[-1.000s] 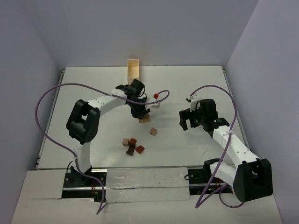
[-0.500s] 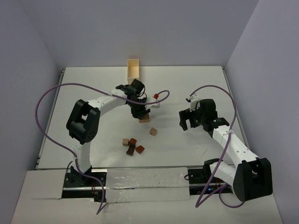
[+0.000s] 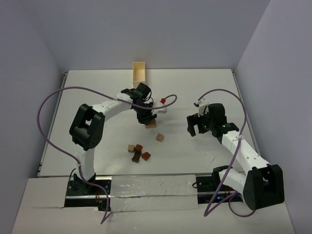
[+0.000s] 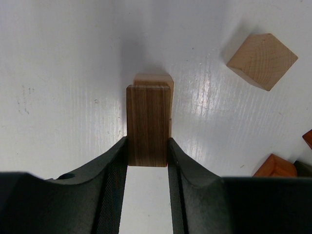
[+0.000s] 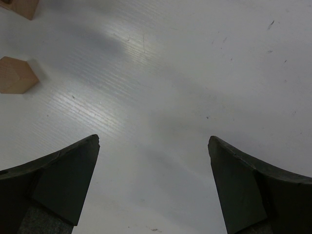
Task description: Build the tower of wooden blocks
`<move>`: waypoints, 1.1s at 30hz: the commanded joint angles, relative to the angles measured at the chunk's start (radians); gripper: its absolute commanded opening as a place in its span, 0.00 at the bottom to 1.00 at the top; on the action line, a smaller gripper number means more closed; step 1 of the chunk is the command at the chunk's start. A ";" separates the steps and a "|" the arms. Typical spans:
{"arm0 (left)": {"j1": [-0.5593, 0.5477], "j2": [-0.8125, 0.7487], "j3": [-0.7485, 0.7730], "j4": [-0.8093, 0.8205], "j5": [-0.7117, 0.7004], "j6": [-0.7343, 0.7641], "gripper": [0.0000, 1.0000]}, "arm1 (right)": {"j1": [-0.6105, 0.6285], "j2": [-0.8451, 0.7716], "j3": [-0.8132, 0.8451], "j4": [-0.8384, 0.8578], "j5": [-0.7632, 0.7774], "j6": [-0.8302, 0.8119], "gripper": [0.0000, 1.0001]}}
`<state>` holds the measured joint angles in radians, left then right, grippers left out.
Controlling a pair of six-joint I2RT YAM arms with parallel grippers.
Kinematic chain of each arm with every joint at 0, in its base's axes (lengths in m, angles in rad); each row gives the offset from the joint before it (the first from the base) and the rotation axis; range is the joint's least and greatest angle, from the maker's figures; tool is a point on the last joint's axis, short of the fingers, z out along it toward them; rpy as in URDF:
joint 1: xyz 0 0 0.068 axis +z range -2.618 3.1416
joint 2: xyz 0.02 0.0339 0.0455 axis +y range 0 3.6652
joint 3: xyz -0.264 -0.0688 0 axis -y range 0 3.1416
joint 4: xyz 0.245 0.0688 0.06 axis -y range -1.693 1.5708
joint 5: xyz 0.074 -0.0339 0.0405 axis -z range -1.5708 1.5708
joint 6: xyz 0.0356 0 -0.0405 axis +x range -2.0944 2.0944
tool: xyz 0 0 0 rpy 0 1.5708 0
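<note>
My left gripper (image 3: 146,117) (image 4: 147,153) is shut on a dark brown block (image 4: 147,125), held directly over a light tan block (image 4: 155,78) (image 3: 151,125) on the table; whether the two touch I cannot tell. A loose tan cube (image 3: 159,137) (image 4: 262,61) lies to the right of them. Closer to the arm bases sits a cluster: a tan cube (image 3: 130,147), a reddish-brown block (image 3: 138,147), a reddish wedge (image 3: 146,156) and a dark piece (image 3: 135,157). My right gripper (image 3: 196,126) (image 5: 153,146) hangs open over bare table, nothing between its fingers.
A pale rectangular wooden box (image 3: 140,71) stands at the back edge of the white table (image 3: 195,87). In the right wrist view a tan block (image 5: 17,74) lies at far left. Purple cables loop beside both arms.
</note>
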<state>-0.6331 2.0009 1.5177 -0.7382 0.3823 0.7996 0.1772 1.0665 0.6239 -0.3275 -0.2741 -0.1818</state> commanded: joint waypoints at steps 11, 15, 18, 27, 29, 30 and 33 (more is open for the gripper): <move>-0.007 0.018 0.030 -0.010 0.040 0.027 0.47 | 0.006 0.006 0.054 0.001 0.006 -0.015 1.00; -0.008 0.018 0.029 -0.016 0.040 0.031 0.55 | 0.007 0.005 0.054 0.001 0.006 -0.015 1.00; -0.010 0.016 0.029 -0.018 0.041 0.035 0.61 | 0.005 0.006 0.054 0.001 0.006 -0.015 1.00; -0.019 0.021 0.035 -0.008 0.025 0.032 0.64 | 0.006 0.007 0.054 0.001 0.004 -0.013 1.00; -0.020 0.021 0.035 -0.004 0.021 0.033 0.64 | 0.005 0.007 0.054 0.001 0.006 -0.015 1.00; -0.022 0.021 0.035 -0.002 0.020 0.035 0.64 | 0.005 0.006 0.053 0.001 0.006 -0.015 1.00; -0.026 0.021 0.032 0.008 0.014 0.039 0.64 | 0.007 0.007 0.054 0.001 0.006 -0.015 1.00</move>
<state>-0.6490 2.0109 1.5177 -0.7449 0.3859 0.8234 0.1772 1.0702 0.6239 -0.3275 -0.2744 -0.1818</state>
